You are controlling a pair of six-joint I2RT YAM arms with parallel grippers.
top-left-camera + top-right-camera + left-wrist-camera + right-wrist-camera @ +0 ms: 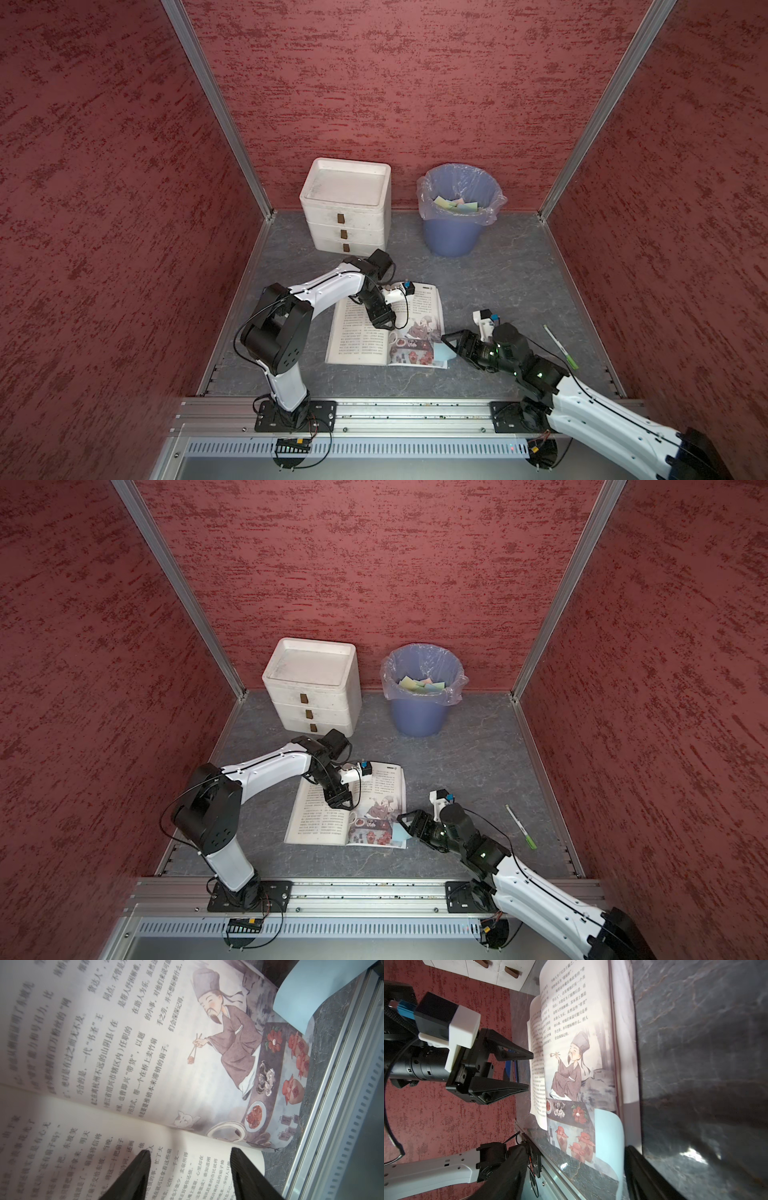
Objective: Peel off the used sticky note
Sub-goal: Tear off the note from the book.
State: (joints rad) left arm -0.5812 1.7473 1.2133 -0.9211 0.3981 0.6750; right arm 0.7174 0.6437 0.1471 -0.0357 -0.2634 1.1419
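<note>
An open picture book (357, 336) lies flat on the table. A pale blue sticky note (443, 353) curls up from the near right corner of its illustrated page (571, 1064); it also shows in the left wrist view (311, 995). My right gripper (575, 1151) lies low at that corner, open, with the curled note (609, 1142) between its fingers, close to one finger (639, 1167). My left gripper (190, 1151) is open over the book's text page, both tips a little above the paper and nothing between them. In both top views it (338, 804) stands near the spine.
A white three-drawer unit (347, 208) stands at the back. Beside it is a blue bin (457, 237) lined with plastic, holding several coloured notes. A green-tipped pen (561, 347) lies to the right of my right arm. A metal rail (374, 409) runs along the front edge.
</note>
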